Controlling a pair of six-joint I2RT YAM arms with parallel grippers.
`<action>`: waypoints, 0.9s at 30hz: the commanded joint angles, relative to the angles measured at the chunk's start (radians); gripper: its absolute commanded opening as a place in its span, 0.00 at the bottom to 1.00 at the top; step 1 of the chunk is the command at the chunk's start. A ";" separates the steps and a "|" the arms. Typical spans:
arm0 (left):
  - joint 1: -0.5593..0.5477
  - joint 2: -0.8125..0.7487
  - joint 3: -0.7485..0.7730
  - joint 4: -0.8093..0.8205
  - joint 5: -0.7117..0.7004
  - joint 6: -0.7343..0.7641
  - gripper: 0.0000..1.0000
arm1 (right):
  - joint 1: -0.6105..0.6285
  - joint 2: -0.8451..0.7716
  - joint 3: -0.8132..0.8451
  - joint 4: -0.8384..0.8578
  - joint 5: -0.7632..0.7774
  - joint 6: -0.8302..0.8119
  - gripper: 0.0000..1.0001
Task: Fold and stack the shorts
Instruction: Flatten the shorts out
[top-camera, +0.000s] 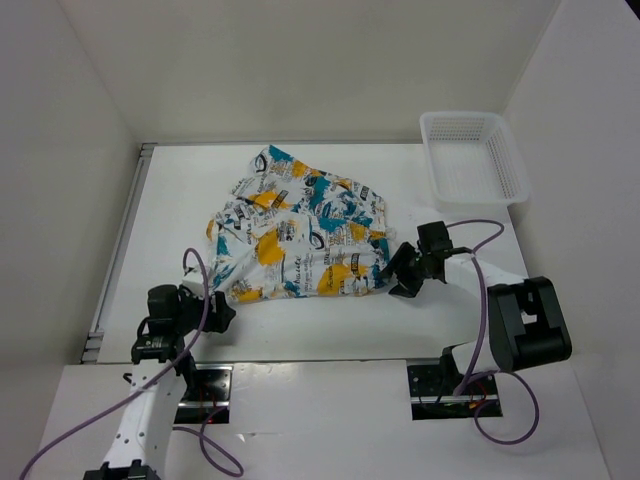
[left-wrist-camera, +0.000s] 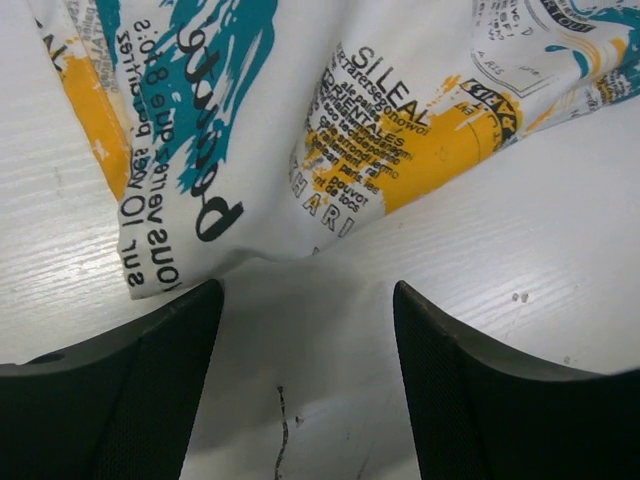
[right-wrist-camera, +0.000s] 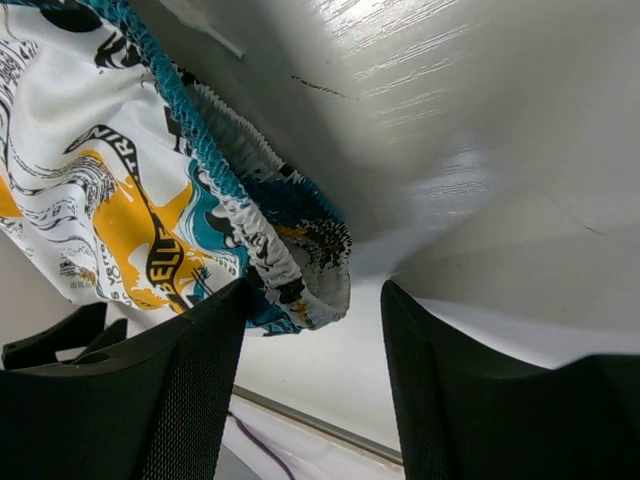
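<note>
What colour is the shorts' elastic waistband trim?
Teal-blue trim on the shorts; right wrist view shows it best.

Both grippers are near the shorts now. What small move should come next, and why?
Probably ease both grippers forward and close them on the cloth. The left gripper is open, with the edge of the shorts just ahead of its tips; the right gripper is open too, the waistband at its tips. Neither holds anything yet.

We hold our left arm low at the near left, the left gripper pointing far and right, jaws spread wide. Our right arm reaches leftward, the right gripper with jaws apart too.
</note>
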 joint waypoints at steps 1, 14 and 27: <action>0.007 0.059 -0.020 -0.008 -0.050 0.002 0.76 | 0.019 0.013 0.004 0.046 -0.008 -0.016 0.61; 0.007 0.657 0.284 0.153 -0.024 0.002 0.81 | 0.037 0.071 0.034 0.074 -0.017 -0.016 0.58; 0.013 0.875 0.472 0.059 -0.029 0.002 0.82 | 0.048 0.082 0.077 0.063 0.010 -0.025 0.58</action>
